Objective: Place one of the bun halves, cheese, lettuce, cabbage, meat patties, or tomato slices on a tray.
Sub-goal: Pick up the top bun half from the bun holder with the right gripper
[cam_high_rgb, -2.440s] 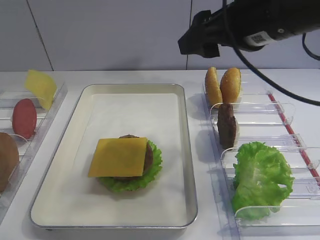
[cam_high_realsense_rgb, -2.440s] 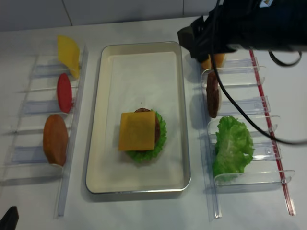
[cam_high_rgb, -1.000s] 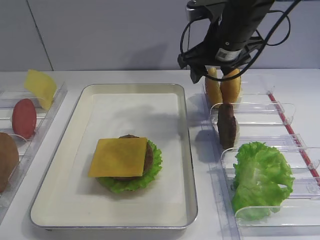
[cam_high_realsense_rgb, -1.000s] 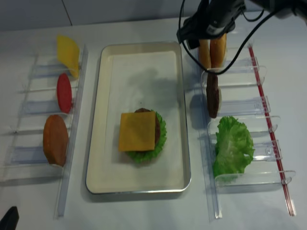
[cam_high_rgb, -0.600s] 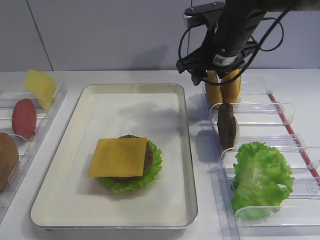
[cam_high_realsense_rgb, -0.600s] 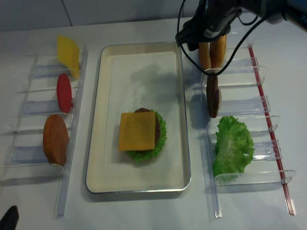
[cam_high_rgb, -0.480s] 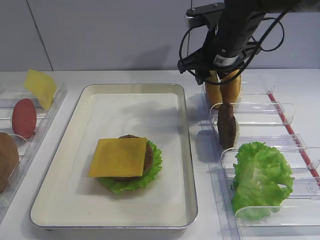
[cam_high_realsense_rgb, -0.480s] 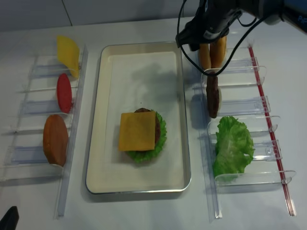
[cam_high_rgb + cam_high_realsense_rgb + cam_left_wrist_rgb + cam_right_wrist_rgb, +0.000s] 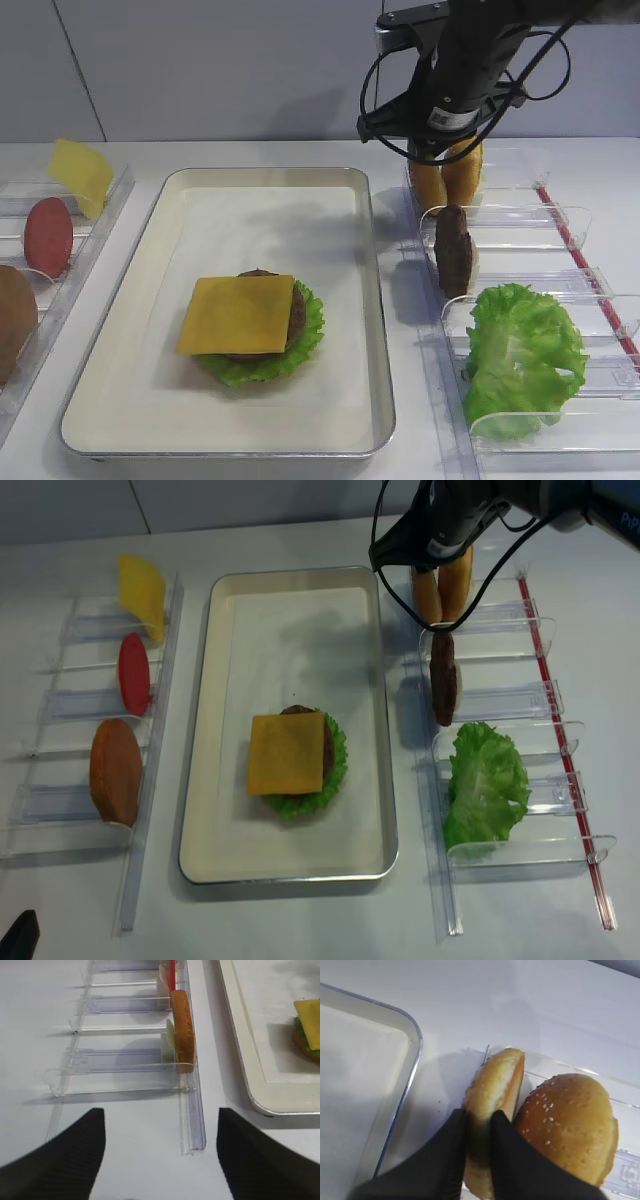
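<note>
Counting things off around the tray (image 9: 372,300): two bun halves (image 9: 540,1130) stand on edge in the clear rack (image 9: 560,215) just right of the tray's far corner. The right gripper (image 9: 479,1132) is on the one nearer the tray, a plain half (image 9: 492,1095) with its pale cut face showing, black fingers (image 9: 451,1150) pinched on either side of its edge. The sesame-topped half (image 9: 567,1127) leans just beside it, untouched.

Same rack, coming nearer: one meat patty (image 9: 453,250) upright, then one bunch of lettuce (image 9: 520,355).

On the tray itself there's one stack: lettuce (image 9: 305,340), a patty (image 9: 293,312), and one cheese slice (image 9: 238,313) on top.

Left of the tray, another rack (image 9: 100,700) holds one cheese slice (image 9: 143,590), one tomato slice (image 9: 133,672) and one dull brown round piece (image 9: 115,770).

The left gripper (image 9: 160,1155) hovers short of that left rack's near end, jaws spread wide with nothing between them.
</note>
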Controlling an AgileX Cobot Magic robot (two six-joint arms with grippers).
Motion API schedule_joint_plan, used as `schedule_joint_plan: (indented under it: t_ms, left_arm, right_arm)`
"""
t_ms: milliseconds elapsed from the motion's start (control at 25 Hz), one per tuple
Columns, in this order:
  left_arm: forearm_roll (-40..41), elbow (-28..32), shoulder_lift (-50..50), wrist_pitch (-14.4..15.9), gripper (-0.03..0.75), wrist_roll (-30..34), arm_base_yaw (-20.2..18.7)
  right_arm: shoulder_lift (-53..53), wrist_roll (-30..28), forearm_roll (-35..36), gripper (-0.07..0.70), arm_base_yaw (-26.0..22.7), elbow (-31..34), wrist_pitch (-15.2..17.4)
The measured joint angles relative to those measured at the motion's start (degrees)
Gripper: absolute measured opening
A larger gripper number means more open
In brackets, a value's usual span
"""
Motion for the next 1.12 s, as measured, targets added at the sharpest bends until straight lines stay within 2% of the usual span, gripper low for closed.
schedule_joint_plan:
  t_ms: [240,360,840,1120]
  left_arm:
    - [0.0,0.0,0.0,0.0,0.472,0.0,0.0]
    - [0.0,0.0,0.0,0.0,0.472,0.0,0.0]
    - [0.0,0.0,0.0,0.0,0.472,0.0,0.0]
    - [0.0,0.0,0.0,0.0,0.472,0.0,0.0]
  right_arm:
    - [0.0,0.0,0.0,0.116,0.0,-0.24,0.11]
    - [0.29,0.0,0.08,0.113,0.0,-1.58,1.7]
    - [0.58,-0.29,3.29,0.109,0.0,-14.15,13.47]
    - [0.11,-2.09,6.19,0.097,0.0,-16.33,19.23]
